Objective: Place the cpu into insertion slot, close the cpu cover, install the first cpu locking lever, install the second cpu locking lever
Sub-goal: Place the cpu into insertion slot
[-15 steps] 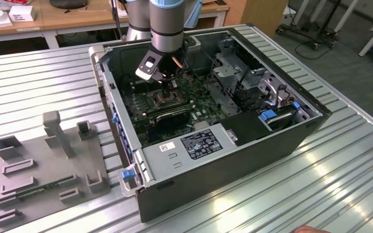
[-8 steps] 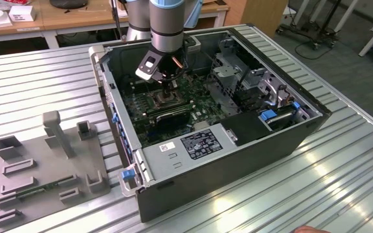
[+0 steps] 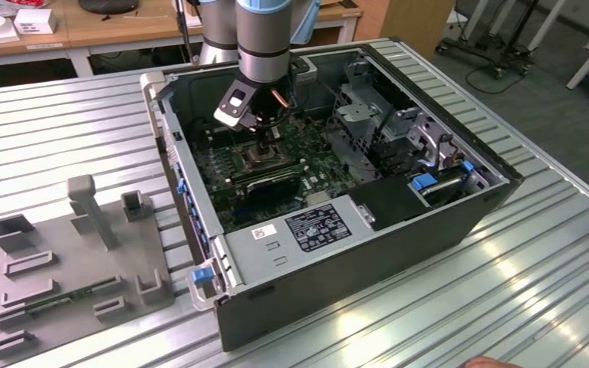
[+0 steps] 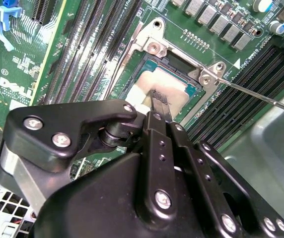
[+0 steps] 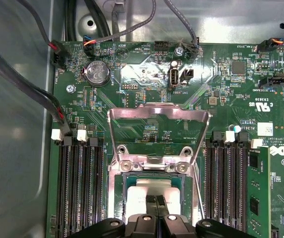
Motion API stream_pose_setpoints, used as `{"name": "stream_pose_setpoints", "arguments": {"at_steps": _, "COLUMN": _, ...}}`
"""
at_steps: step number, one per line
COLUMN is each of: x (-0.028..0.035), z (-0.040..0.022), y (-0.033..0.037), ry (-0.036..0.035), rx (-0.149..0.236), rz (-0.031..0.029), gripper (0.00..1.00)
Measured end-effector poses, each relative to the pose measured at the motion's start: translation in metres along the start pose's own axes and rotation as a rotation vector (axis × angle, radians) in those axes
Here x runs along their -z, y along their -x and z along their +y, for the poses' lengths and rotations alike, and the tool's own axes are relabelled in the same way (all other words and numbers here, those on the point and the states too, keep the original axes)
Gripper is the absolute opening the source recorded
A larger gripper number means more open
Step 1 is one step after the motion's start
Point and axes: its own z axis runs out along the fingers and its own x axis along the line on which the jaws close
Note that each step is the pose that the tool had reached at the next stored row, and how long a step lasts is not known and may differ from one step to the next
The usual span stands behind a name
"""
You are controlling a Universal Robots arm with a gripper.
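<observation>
Centrally, memory slots flank the cpu beneath the end effector.

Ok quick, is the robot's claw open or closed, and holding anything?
Gripper: shut, its tips together over the cpu lying in the insertion slot; holding nothing that shows.

You see a shiny, ribbed metal table. Behind it stands a wooden desk. The floor is grey.
</observation>
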Motion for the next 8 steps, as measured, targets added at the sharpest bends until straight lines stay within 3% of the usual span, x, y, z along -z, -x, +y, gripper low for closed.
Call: {"name": "stream_pose_setpoints", "arguments": {"at_steps": 8, "x": -0.0001, "z": 0.0, "y": 0.0, "ry": 0.0, "rx": 0.0, "rz": -0.0001, "gripper": 0.11}}
